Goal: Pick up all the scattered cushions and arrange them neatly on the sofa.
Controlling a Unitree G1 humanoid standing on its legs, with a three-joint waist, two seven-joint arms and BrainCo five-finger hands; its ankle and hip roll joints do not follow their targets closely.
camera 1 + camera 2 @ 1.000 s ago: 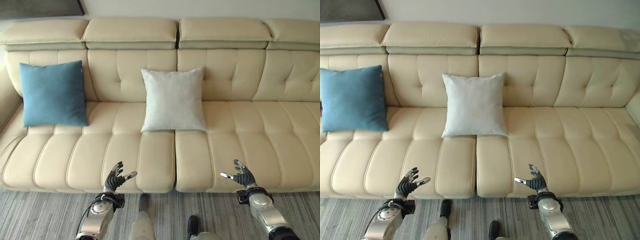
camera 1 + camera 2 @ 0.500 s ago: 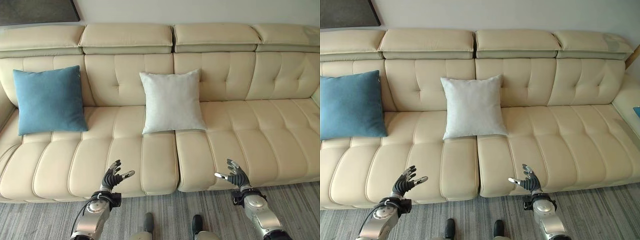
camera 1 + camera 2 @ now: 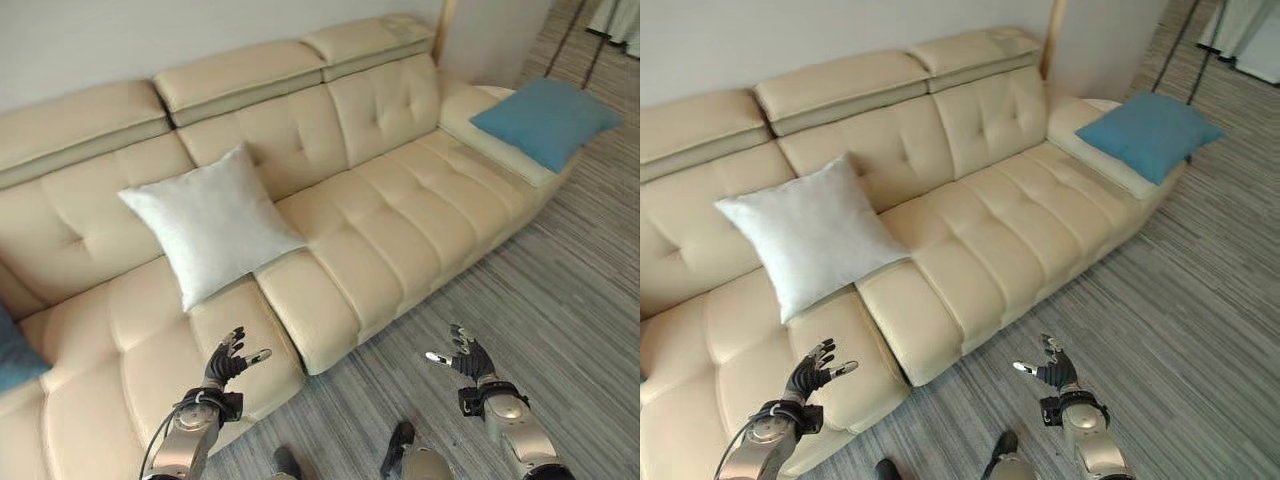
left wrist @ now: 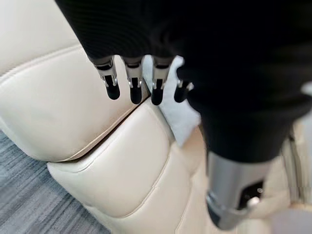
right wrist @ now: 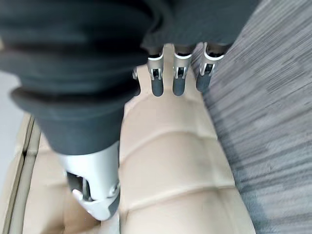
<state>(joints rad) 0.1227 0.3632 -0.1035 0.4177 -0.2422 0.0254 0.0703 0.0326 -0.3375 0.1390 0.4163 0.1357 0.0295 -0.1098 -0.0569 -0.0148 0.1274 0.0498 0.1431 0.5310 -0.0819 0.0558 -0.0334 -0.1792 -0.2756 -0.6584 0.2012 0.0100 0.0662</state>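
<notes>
Left eye view puts the left hand [image 3: 228, 363] low in front of the sofa [image 3: 400, 200], fingers spread and relaxed, holding nothing, hovering over the front edge of the seat. The right hand [image 3: 462, 358] hangs over the striped grey carpet [image 3: 560, 300], also spread and empty, well clear of the sofa front. Each wrist view agrees: straight fingers with nothing between them.

Outward from the left hand, a white cushion [image 3: 208, 222] leans against the backrest, already placed upright. At the far left edge, a sliver of a blue cushion [image 3: 12, 355] rests on the seat. Well apart, at the sofa's far right end, another blue cushion [image 3: 545, 115] lies flat on the low end section [image 3: 1110, 160], partly overhanging its outer edge toward the floor.

By my reading, the step in hand is finding and approaching the next cushion; that far blue one looks like the only piece not yet arranged. Reaching it calls for walking rightward along the sofa front, then taking it by its sides with both hands.

Open carpet runs the whole way beside the sofa, so room is ample. A dark stand's legs [image 3: 1192, 40] near the far cushion mark the one edge to mind.
</notes>
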